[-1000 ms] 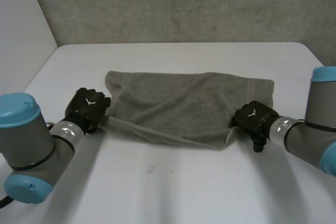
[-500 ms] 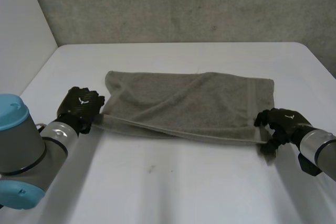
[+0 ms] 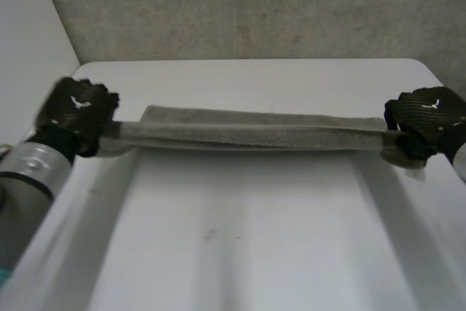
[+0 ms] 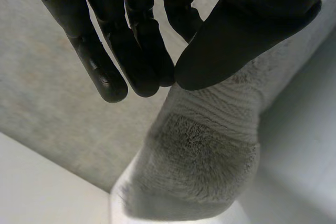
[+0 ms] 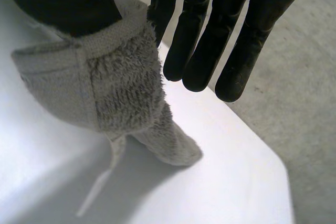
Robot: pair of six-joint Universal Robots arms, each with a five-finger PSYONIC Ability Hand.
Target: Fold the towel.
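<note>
Grey wall (image 3: 255,12) backs white table (image 3: 240,253); left hand (image 3: 76,107), right hand (image 3: 426,111) pinch towel (image 3: 255,135).

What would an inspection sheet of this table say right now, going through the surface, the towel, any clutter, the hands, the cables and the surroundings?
surface: white table, a few faint marks, otherwise bare.
job's things: one grey towel, pulled into a long band between the two hands across the far half of the table.
clutter: nothing seen.
hands: left hand pinches one end of the towel between thumb and fingers; right hand pinches the other end, at a hemmed corner, the same way.
cables: nothing seen.
surroundings: grey wall behind the table; a pale panel beside it on the robot's left.
</note>
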